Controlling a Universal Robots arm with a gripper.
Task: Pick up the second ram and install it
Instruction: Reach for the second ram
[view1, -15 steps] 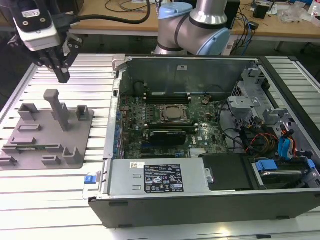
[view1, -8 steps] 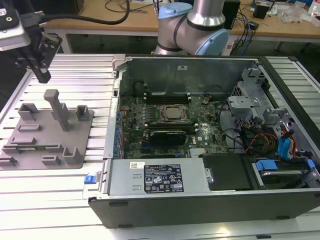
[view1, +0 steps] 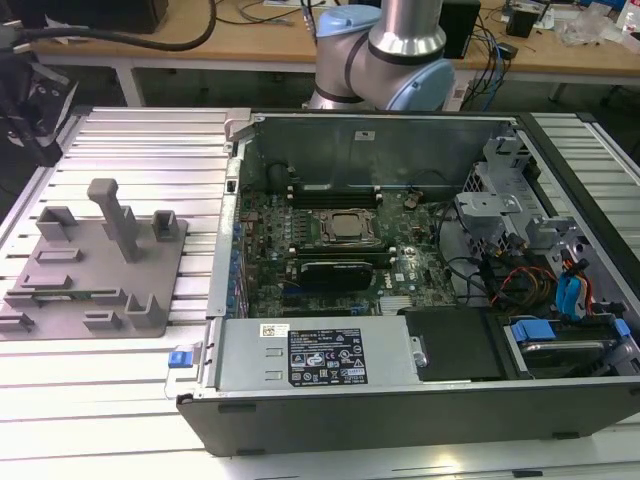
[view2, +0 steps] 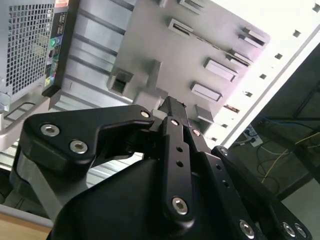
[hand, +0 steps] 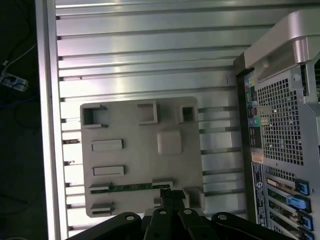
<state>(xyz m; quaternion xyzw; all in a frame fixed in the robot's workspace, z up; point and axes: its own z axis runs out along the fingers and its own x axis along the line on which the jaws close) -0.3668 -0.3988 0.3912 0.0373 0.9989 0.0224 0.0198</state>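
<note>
Second ram lies flat in a long slot of the grey fixture plate. The exterior view shows it as a thin green strip near the plate's front edge. It has not been picked up yet. Gripper hangs above the fixture, well clear of it, back from the stick and not touching it. Fingers look pressed together with nothing between them; the second wrist view agrees, tips closed and empty. The fixture sits on the slatted aluminium table at the exterior view's left, beside the open PC case. The motherboard is exposed, with the CPU socket in the middle and memory slots along the far side of it. Cannot tell from here whether any slot is already filled. Arm base stands behind the case. Progress is early: the approach over the fixture is done, but grasp, lift, carry to the case and seating in a slot are all left.
</note>
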